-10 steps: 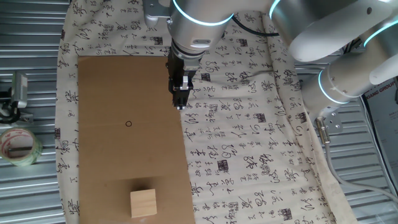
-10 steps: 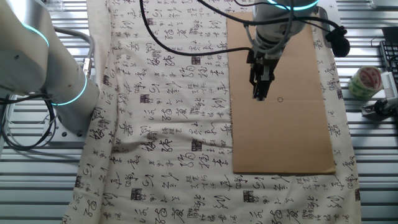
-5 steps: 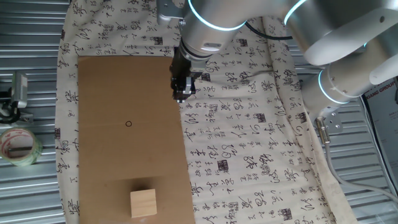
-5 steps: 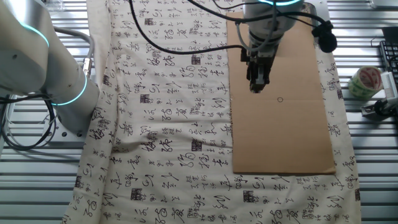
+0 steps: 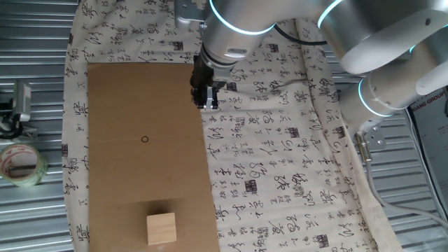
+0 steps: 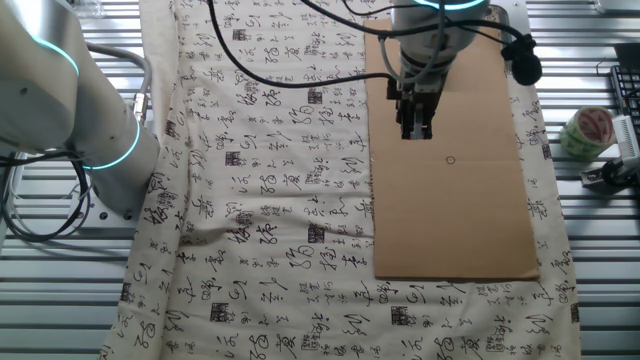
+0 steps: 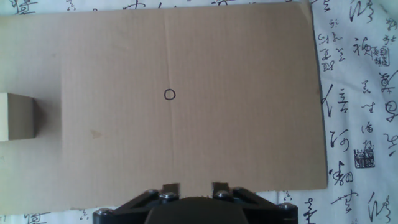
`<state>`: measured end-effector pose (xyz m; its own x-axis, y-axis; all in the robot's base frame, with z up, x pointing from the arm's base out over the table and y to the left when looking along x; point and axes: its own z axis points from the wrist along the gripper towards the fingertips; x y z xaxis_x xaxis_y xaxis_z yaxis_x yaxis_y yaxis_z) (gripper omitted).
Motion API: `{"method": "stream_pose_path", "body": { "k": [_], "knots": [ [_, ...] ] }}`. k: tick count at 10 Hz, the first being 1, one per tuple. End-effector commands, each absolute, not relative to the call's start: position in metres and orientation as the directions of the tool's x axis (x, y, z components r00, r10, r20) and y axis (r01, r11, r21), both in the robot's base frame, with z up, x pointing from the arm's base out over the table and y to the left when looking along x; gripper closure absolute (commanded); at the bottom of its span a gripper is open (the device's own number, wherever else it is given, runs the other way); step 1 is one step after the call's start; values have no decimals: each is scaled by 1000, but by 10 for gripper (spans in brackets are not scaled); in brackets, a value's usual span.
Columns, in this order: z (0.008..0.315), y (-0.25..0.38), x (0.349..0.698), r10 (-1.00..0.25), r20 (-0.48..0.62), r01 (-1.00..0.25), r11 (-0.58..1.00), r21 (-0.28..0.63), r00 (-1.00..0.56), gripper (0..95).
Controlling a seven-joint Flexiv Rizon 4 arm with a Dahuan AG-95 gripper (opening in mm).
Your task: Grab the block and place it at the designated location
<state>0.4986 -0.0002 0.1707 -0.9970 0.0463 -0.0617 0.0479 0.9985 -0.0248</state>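
The block, a pale tan wooden cube, sits on the brown cardboard sheet near its front end. In the hand view the block is at the left edge. It does not show in the other fixed view. The designated location is a tiny black circle on the cardboard, also seen in the other fixed view and the hand view. My gripper hangs above the cardboard's right edge, far from the block, open and empty.
A white cloth with black calligraphy covers the table under the cardboard. A tape roll and a metal clip lie on the metal slats to the left. The arm's grey base stands at the right.
My gripper has stayed almost in place. The block has not moved.
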Motion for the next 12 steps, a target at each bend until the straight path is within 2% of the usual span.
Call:
{"method": "stream_pose_path", "body": {
  "k": [1,12],
  "knots": [
    [170,0,500,47,-62,48,999,-25,-997,950],
    [162,28,513,89,-70,92,995,-29,-994,950]
  ]
}}
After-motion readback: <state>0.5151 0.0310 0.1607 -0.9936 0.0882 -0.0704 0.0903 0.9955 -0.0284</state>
